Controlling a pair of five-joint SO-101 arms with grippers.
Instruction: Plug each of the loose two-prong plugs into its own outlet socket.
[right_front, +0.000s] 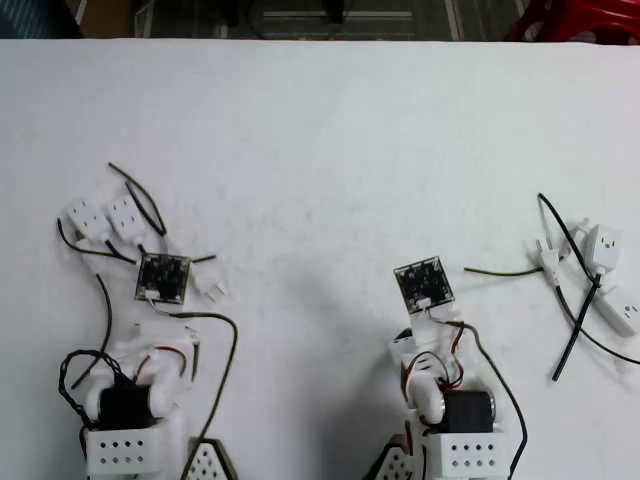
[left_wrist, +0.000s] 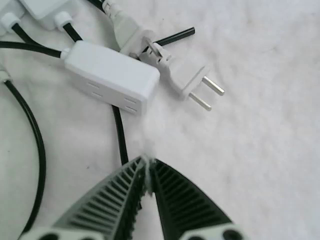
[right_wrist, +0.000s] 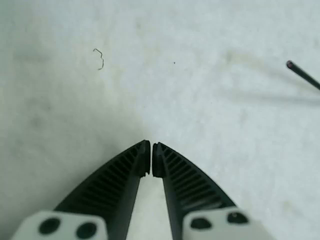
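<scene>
From above, the white table (right_front: 320, 120) had two heaps on it. By the left arm lay the left sockets (right_front: 105, 218), a small plug (right_front: 212, 290) and some black cords. Well apart, past the right arm, lay the far plug (right_front: 548, 260) and the far sockets (right_front: 605, 245). No plug was in a socket yet. This view showed both heaps at once.

In the left wrist view, the left gripper (left_wrist: 147, 172) was pinched shut and held nothing. A white socket block (left_wrist: 110, 75) lay near its tips, on top of a black cord (left_wrist: 120, 135). A two-prong plug (left_wrist: 187, 82) lay just beside the block. Its prongs pointed away from the block. The prongs and the slots were clear here, but too tiny to make out from above.

In the right wrist view, the right gripper (right_wrist: 151, 157) was pinched shut too, with nothing in it. It hung over bare table, with one cord end (right_wrist: 302, 74) off to the side.

I think the cords could cause trouble. A pull on the plug might drag the block along. The block looked light, so a push might slide it away. A shut gripper could also bump the plug aside.
</scene>
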